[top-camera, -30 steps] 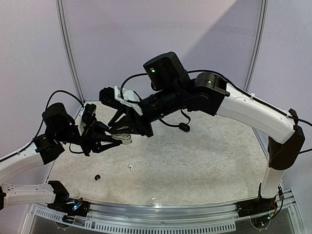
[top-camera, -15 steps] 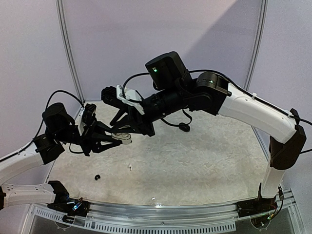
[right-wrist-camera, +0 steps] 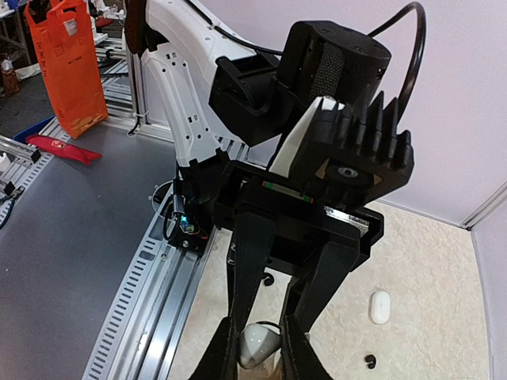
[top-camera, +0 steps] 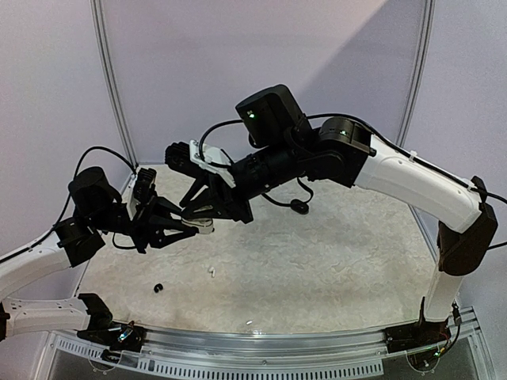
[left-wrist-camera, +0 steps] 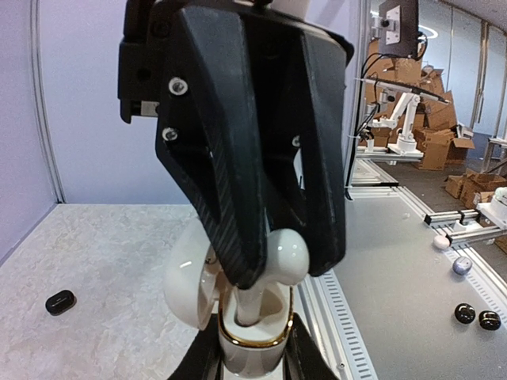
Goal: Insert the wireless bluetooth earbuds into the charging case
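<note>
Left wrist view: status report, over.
Left gripper shut on open white charging case. Right gripper shut on white earbud, stem down over the case well. Nothing between them.

Case sits in L gripper, raised over table left-centre. R gripper directly above, earbud btwn its fingers, stem down in case. On table in front: one bud front-left, 2nd bud to its right, 3rd bud by near edge; spare case behind-right
</note>
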